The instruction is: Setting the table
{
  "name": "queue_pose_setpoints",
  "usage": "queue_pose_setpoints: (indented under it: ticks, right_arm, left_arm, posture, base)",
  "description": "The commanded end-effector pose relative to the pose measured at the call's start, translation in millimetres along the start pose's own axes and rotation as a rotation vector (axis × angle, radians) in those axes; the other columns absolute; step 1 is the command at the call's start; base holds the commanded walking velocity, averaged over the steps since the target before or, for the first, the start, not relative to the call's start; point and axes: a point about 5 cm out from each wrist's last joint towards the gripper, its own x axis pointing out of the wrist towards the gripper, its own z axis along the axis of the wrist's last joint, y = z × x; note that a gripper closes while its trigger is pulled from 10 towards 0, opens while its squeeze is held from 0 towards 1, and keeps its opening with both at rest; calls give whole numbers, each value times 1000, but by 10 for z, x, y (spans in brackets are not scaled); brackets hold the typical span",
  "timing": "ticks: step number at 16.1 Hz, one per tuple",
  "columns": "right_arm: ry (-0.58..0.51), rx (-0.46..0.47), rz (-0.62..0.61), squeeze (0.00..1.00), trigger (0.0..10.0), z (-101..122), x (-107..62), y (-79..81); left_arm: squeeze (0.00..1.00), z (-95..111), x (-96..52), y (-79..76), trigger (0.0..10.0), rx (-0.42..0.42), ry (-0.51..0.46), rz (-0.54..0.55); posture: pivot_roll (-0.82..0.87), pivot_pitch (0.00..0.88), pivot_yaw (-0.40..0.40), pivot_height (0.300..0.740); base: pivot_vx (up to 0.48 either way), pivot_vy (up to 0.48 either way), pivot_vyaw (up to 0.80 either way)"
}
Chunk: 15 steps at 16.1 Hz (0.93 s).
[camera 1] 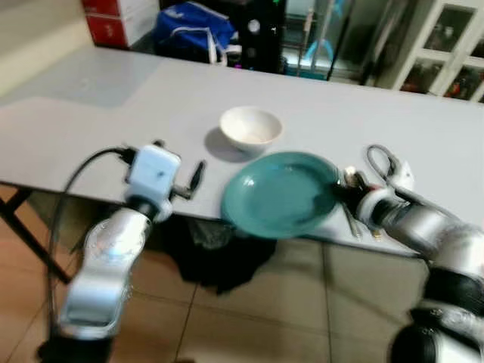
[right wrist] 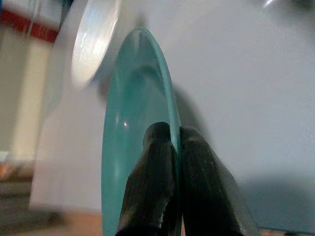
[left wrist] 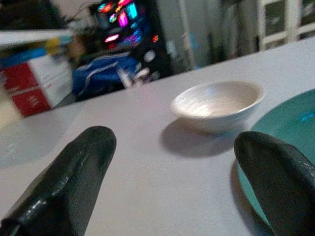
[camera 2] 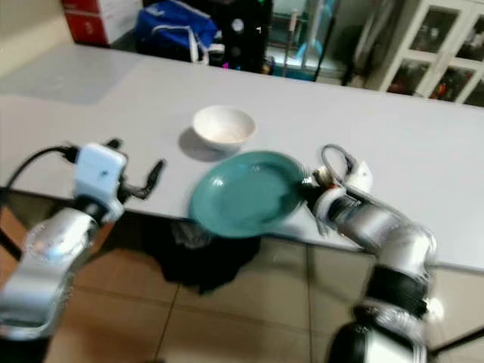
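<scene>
A teal plate (camera 1: 280,193) lies at the near edge of the white table (camera 1: 98,121), its front rim hanging over the edge. My right gripper (right wrist: 174,133) is shut on the plate's right rim (camera 1: 337,190), one finger on each face. Just behind the plate stands a white bowl (camera 1: 251,127), empty. My left gripper (left wrist: 172,187) is open with nothing between its fingers (left wrist: 74,172). It hovers at the table's front edge, left of the plate, pointing toward the bowl (left wrist: 216,103).
Some thin cutlery (camera 1: 352,221) lies at the table edge under my right wrist. A blue bag (camera 1: 193,26), red-and-white boxes (camera 1: 113,19) and a glass-door cabinet (camera 1: 454,45) stand beyond the table. A black bag (camera 1: 212,253) sits on the tiled floor below.
</scene>
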Motion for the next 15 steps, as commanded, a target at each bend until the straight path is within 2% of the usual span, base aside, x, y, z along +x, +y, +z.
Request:
queue_pose_setpoints:
  ticks: [1,3,8,10,11,13,15]
  right_arm:
    - [-23,3,2,0,10000,87,-62,-9]
    - [-18,9,-2,0,10000,90,-60,-15]
    - [-19,58,11,0,10000,89,-16,-11]
    - [-17,54,-5,0,10000,77,36,-28]
    - [-25,33,-19,0,10000,73,100,-21]
    - [-41,20,-17,0,10000,77,165,-1]
    - [-96,27,-3,0,10000,115,310,48]
  left_arm:
    - [0,25,4,-44,10000,-6,-9,-23]
    - [0,16,-2,-31,10000,-2,-1,-29]
    - [0,-4,-40,-57,10000,-11,14,-90]
    - [0,-33,-72,-109,10000,-9,35,-168]
    - [0,-85,-127,-172,10000,6,62,-247]
    - [0,-112,-173,-216,10000,-2,78,-296]
    - [0,-183,-234,-262,10000,-18,128,-354]
  posture:
    - [11,0,-64,740]
    - [13,0,-64,740]
    - [16,0,-62,740]
    - [21,0,-60,740]
    - [24,0,-59,740]
    - [26,0,-59,740]
    - [34,0,-62,740]
  base:
    - [322,0,0]
    - [307,0,0]
    - [0,0,0]
    - [0,0,0]
    - [0,0,0]
    - [0,0,0]
    - [0,0,0]
